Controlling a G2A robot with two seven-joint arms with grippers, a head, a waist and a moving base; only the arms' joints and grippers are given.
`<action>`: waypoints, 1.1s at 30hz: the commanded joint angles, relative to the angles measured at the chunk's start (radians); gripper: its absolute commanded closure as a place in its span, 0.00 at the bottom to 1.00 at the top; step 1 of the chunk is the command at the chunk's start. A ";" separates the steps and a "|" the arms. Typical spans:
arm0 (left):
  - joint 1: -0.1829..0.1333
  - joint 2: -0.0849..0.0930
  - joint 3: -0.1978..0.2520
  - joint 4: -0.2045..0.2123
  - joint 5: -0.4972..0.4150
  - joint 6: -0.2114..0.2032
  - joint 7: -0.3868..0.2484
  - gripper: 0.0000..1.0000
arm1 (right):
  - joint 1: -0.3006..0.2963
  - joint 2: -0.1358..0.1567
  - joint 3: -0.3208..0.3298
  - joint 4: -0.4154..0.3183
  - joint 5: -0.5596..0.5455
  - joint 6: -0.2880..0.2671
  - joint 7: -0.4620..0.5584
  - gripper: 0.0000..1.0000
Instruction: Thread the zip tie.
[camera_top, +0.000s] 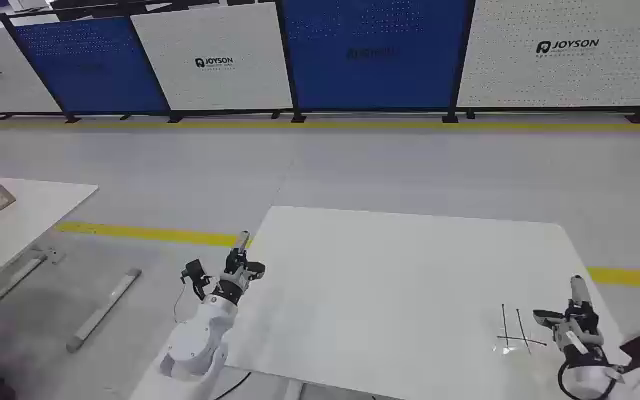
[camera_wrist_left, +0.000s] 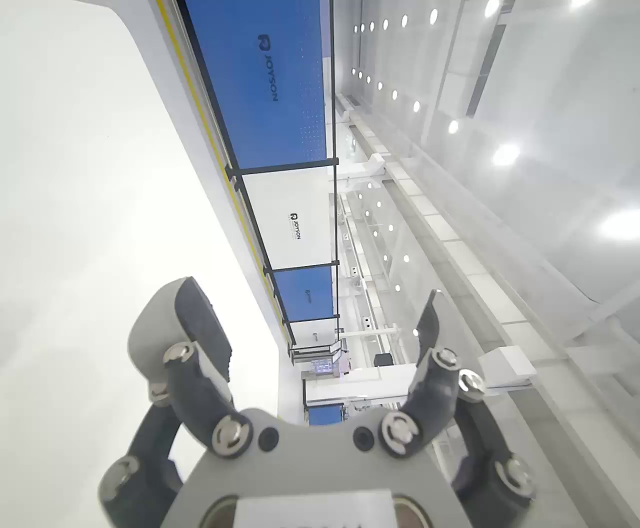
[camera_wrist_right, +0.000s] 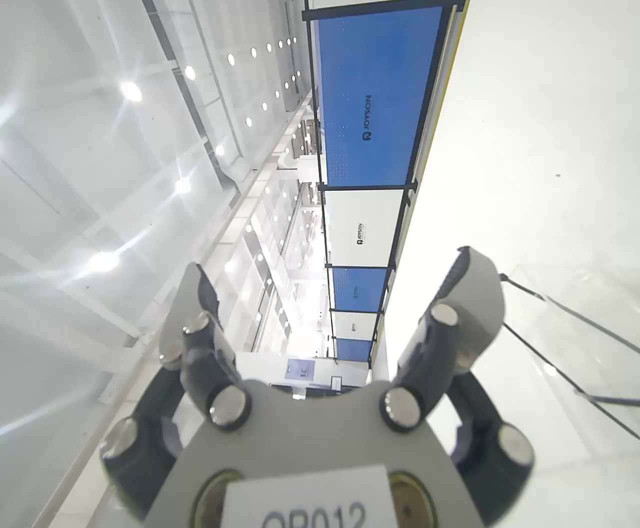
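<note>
Zip ties (camera_top: 518, 335), 3, lying crossed on table (camera_top: 400, 290) just beside right gripper (camera_wrist_right: 330, 262), jaws spread; left gripper (camera_wrist_left: 307, 290) well apart, likewise spread.

Thin black plastic zip ties (camera_top: 504, 330) are laid crossed on the flat white table (camera_top: 400, 270), near its front right corner. The right gripper (camera_wrist_right: 332, 262) is placed just right of them. The left gripper (camera_wrist_left: 310, 300) is placed at the table's left edge, well apart.

bright, even light from round ceiling lamps (camera_wrist_right: 131, 90) flares into starbursts and washes out the white table (camera_wrist_left: 75, 200).
</note>
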 joint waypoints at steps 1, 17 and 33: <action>0.000 0.000 0.000 0.000 0.000 0.000 0.000 0.22 | 0.000 0.000 0.000 0.000 0.000 0.000 0.000 0.22; 0.000 0.000 0.000 0.000 0.000 0.000 0.000 0.00 | -0.004 0.025 0.110 0.027 -0.037 -0.024 0.342 0.00; 0.000 0.000 0.000 0.000 0.000 0.000 0.000 0.00 | -0.001 0.038 0.135 0.025 -0.117 0.007 0.468 0.00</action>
